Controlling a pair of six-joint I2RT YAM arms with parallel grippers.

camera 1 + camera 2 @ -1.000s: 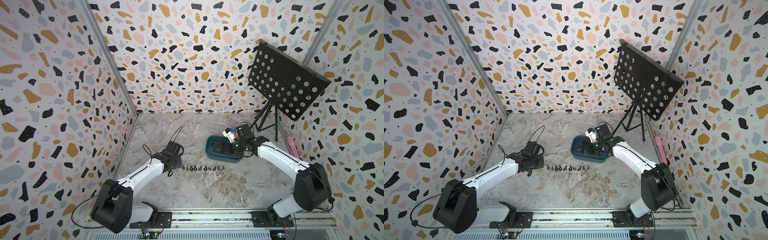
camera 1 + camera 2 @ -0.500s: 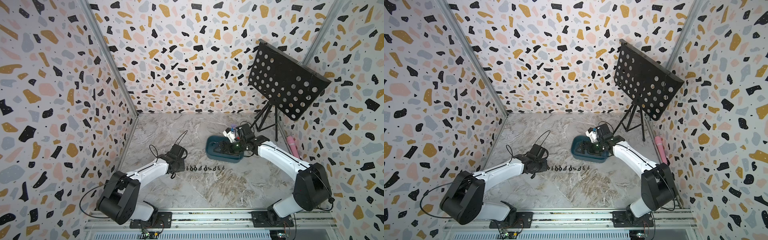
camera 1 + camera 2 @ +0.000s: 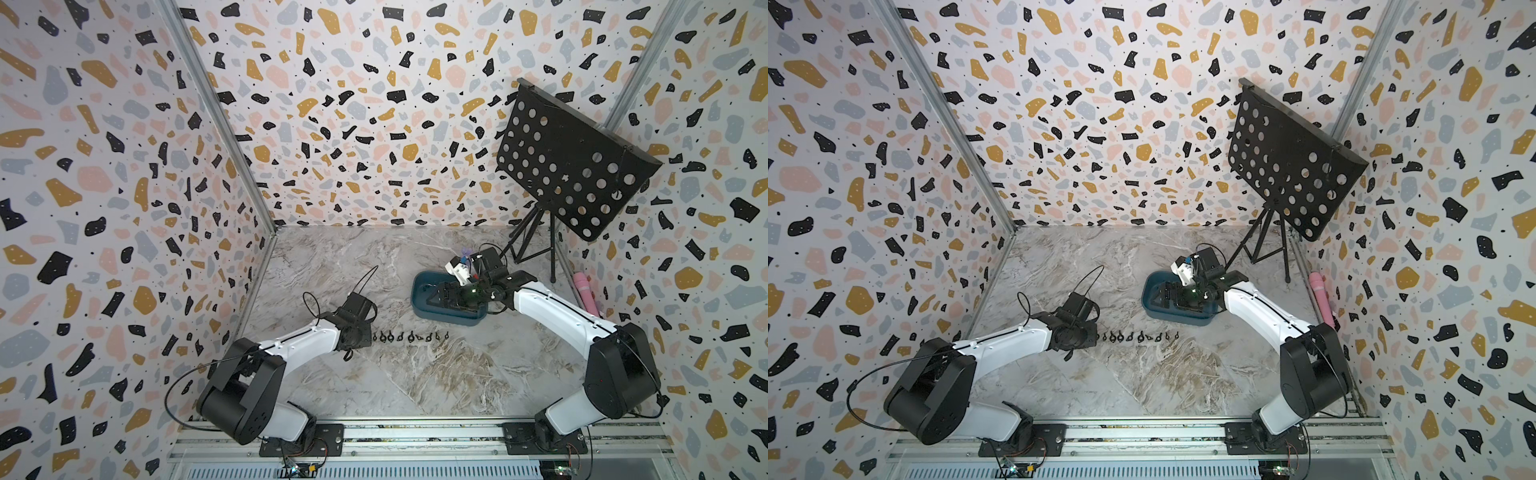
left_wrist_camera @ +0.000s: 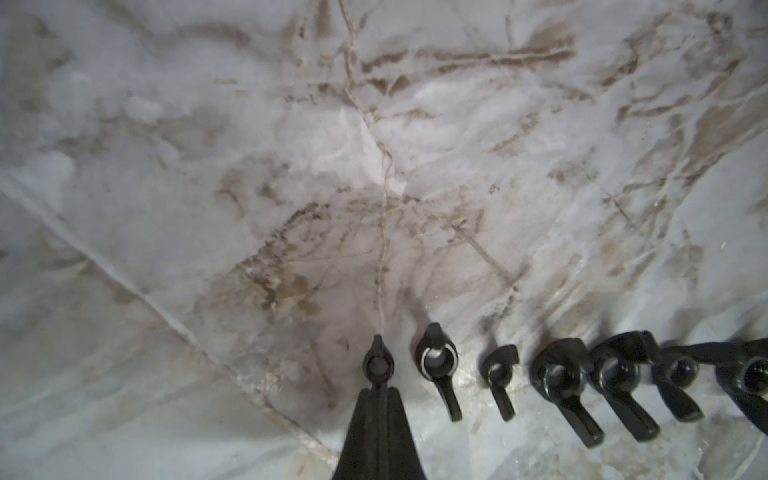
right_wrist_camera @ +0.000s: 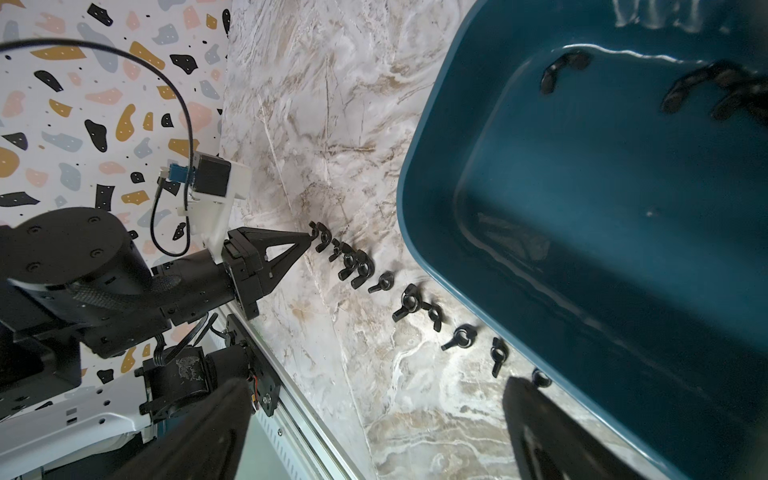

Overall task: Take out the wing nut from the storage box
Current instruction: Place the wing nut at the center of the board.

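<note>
A marble-patterned tabletop (image 3: 415, 386), veined in grey and brown, is seen in both top views. On its right half a dark teal storage box (image 3: 419, 291) is set flat. Just in front of the box a straight row of small black wing nuts (image 3: 409, 336) is laid out. The wing nut (image 4: 378, 365) at the row's left end is laid with its hole upward. A black tripod stand (image 3: 536, 245) is planted at the back right, and a pink cylinder (image 3: 584, 291) is laid along the right wall.

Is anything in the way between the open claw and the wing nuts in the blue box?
No, nothing visible. The right gripper hangs open over the storage box, and the wing nuts inside lie uncovered.
</note>
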